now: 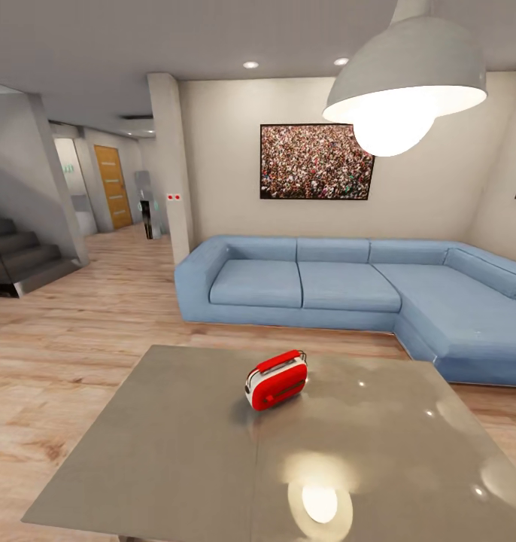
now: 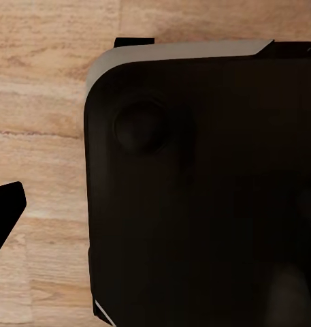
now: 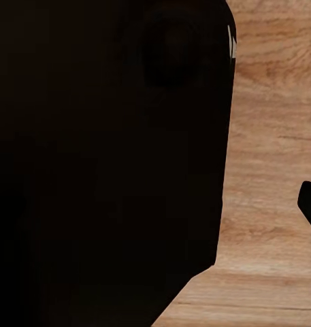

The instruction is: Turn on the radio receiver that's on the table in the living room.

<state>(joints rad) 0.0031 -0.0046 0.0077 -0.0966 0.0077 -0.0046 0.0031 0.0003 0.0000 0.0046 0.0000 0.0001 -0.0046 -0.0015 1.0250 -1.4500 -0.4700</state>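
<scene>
Head view: radio receiver (image 1: 277, 379) upright on the table (image 1: 175, 452).

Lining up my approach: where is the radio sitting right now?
In the head view the radio receiver sits on the grey table, near its far edge and about centre, with the blue sofa on the floor beyond it.

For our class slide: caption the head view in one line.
Red radio receiver sits on the glossy grey table, blue sofa behind.
</scene>
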